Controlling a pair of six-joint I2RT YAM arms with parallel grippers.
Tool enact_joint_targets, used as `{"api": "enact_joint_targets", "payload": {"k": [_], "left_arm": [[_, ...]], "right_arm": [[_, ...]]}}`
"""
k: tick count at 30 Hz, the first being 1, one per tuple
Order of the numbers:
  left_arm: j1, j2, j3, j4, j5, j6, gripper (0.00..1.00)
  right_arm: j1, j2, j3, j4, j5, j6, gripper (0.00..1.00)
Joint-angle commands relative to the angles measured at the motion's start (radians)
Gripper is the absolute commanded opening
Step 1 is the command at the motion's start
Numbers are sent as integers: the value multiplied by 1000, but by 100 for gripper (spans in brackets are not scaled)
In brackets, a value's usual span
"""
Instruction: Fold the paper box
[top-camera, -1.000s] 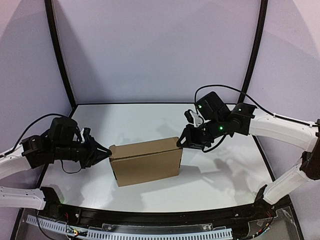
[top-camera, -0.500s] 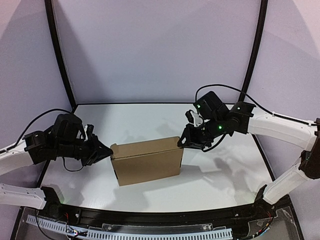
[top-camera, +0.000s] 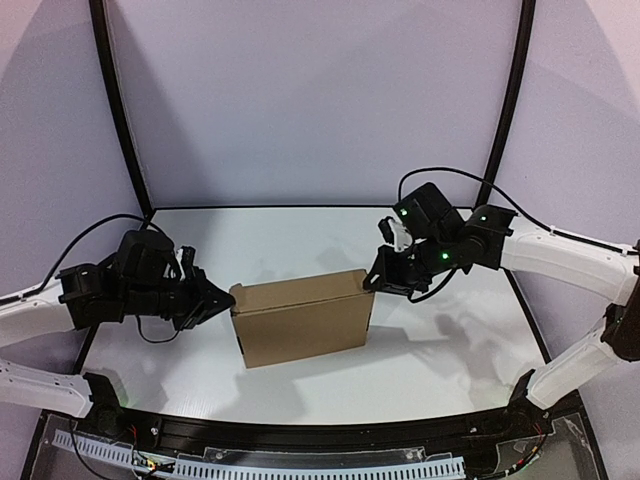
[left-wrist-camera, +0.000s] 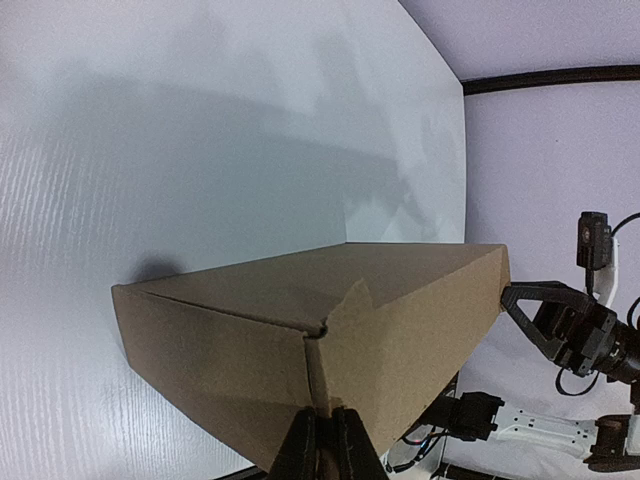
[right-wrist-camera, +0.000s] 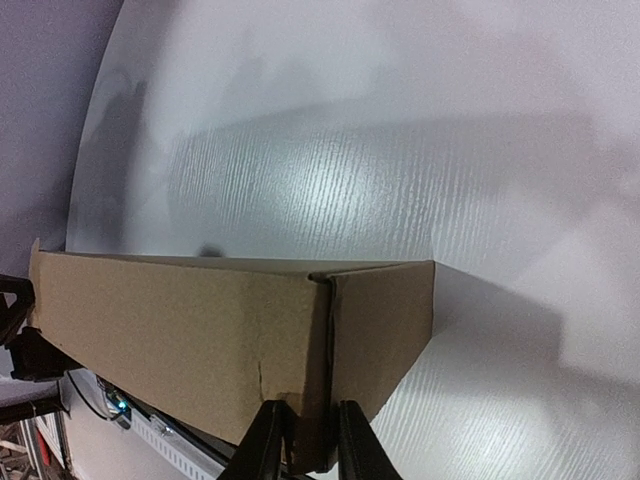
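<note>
Top external view: I see the paper box (top-camera: 305, 322) standing on the white table (top-camera: 290, 235), near the middle, between my two arms. My left gripper (top-camera: 222, 298) is at its left end, fingers nearly together, pinching the corner edge. My right gripper (top-camera: 372, 282) is at the front right corner, fingers narrow, with the cardboard edge between them.
</note>
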Motion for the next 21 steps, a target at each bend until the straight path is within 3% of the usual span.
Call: {"api": "enact_joint_targets", "payload": {"k": [1,6,15,18,21], "left_arm": [[-52,340,-238,-559,140,32,1],[-56,399,-251,-378,183,-1,1],[-56,385,-264,-277,164,-25,1],[-57,368,-222,-331,131,0,1],[-56,349,-64,-453,4,70,1]], "right_arm": [[-9,77,-105,-183,-21,-29,9],[-48,36,-192,-53,-155,-36,0],[-108,2,-371,217,-400,-14,0],[-113,-20,-323,121,-320,-84,0],[-113,-61,-180,-37,-178,-227,14]]}}
